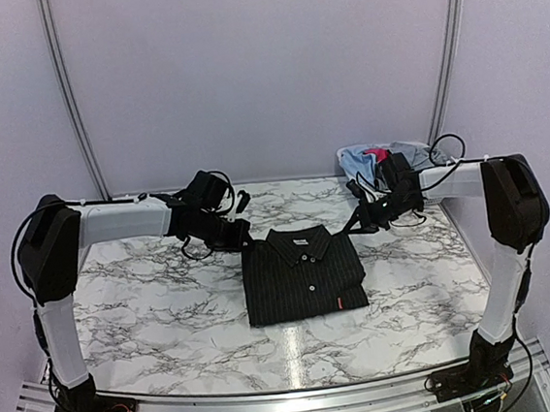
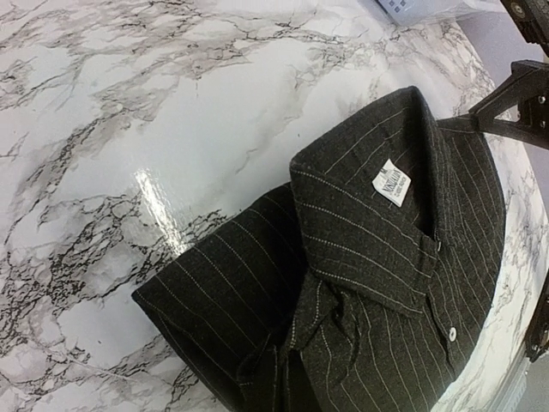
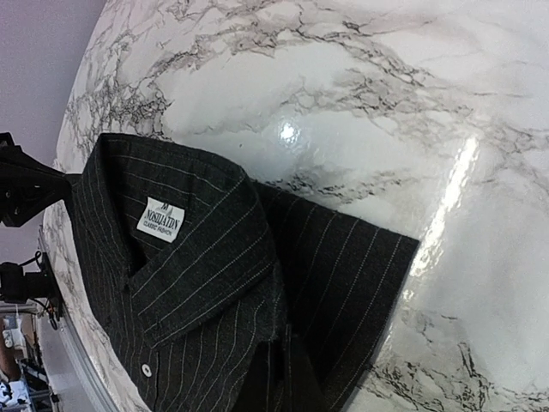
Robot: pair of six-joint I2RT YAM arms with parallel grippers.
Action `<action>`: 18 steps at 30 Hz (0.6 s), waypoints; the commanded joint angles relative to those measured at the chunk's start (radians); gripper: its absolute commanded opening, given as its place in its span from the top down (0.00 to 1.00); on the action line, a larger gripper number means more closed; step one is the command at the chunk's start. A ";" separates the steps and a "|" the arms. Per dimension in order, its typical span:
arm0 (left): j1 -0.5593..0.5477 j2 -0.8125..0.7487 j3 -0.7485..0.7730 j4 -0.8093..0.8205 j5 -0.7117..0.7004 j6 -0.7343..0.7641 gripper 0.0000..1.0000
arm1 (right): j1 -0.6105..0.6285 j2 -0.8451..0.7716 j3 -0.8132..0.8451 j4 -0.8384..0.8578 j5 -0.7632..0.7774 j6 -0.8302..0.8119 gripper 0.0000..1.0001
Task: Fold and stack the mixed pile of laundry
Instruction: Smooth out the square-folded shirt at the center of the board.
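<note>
Black shirt [image 1: 303, 273] lies folded in the middle of the table [image 1: 147, 296]. My left pincer [image 1: 242, 234] and right pincer [image 1: 358, 219] are both closed at its two shoulders. Other laundry [image 1: 368, 161] lies at far right corner.

Desk [image 1: 168, 304]: glossy white marble pattern, grey veins. Metal rail [image 1: 274, 401] along near edge. Pale lilac wall [image 1: 262, 71] behind far edge. White lattice basket [image 2: 410, 9], corner only, toward far right.
</note>
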 commanded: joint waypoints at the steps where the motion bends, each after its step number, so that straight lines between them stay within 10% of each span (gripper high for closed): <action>1: 0.021 -0.027 -0.017 -0.004 -0.042 0.014 1.00 | 0.001 -0.014 0.050 0.009 -0.004 -0.010 1.00; 18: 0.053 0.166 0.032 0.053 -0.161 -0.055 1.00 | 0.037 0.216 0.082 0.125 0.130 0.029 1.00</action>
